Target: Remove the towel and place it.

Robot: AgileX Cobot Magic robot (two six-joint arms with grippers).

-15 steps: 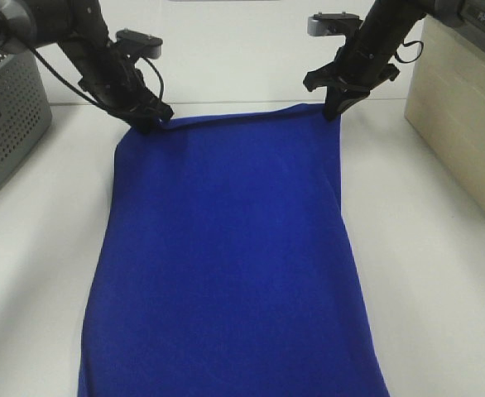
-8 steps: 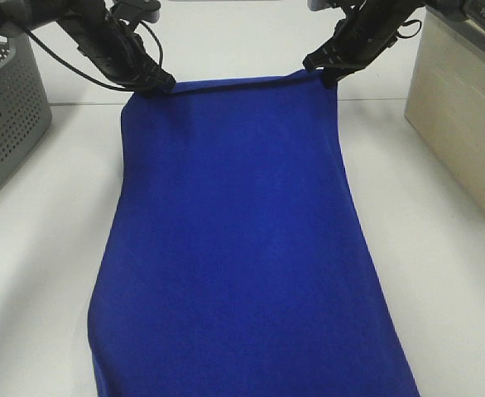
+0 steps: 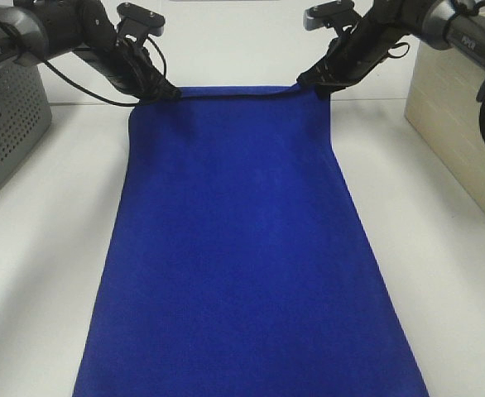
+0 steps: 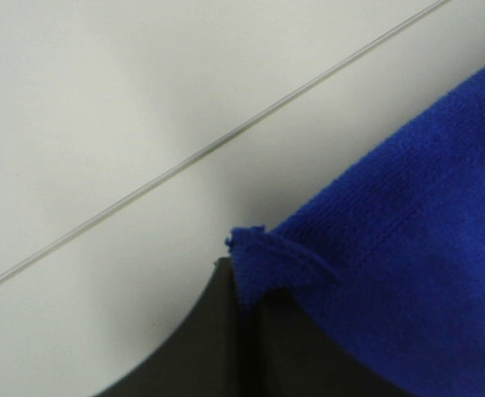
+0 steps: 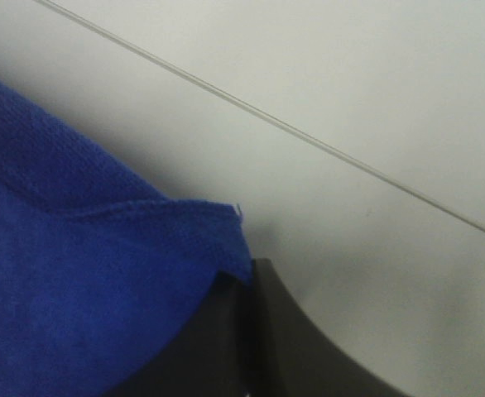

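Now the left gripper (image 3: 164, 91) and right gripper (image 3: 309, 83) each pinch a far towel (image 3: 238, 248) corner.

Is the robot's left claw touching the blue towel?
Touching. The left wrist view shows the towel corner pinched in the left gripper.

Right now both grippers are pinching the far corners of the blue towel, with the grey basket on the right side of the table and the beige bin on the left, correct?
Not quite. The left gripper and right gripper do pinch the towel at its far corners, but the sides are swapped: the exterior high view shows the grey basket on the left and the beige bin on the right.
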